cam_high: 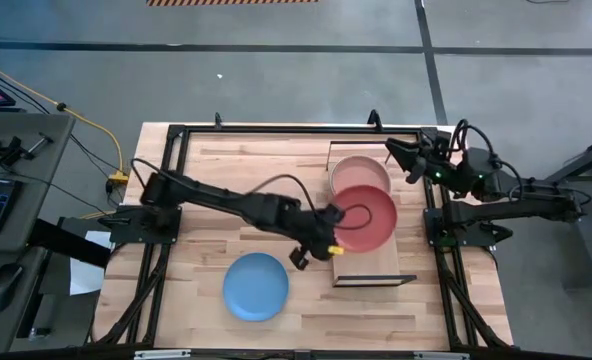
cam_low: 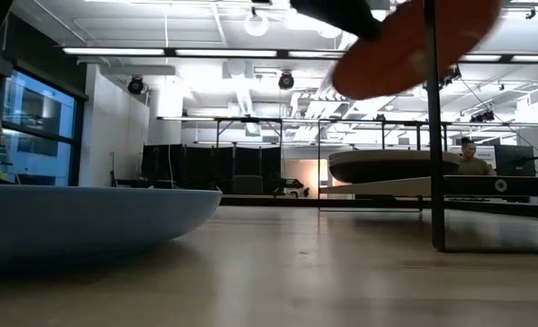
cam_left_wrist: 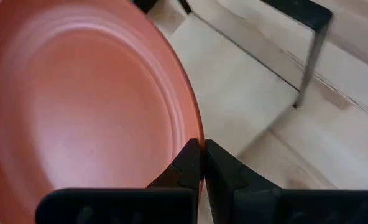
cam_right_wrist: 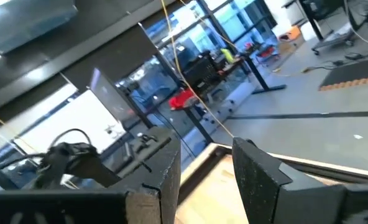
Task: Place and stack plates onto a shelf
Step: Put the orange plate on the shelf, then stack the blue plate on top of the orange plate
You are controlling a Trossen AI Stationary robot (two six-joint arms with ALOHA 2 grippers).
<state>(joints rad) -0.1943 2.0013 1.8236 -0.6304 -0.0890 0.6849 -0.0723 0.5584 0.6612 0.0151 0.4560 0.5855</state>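
Wood counter (cam_high: 196, 240) holds your shelf (cam_high: 376, 262). Your left claw (cam_high: 328, 238) pinches the stiff, slippery red plate (cam_high: 368, 216) by its rim above the shelf; grip the edge firmly.

Coral red plate (cam_high: 368, 217), salmon plate (cam_high: 359, 173), blue plate (cam_high: 255, 286)
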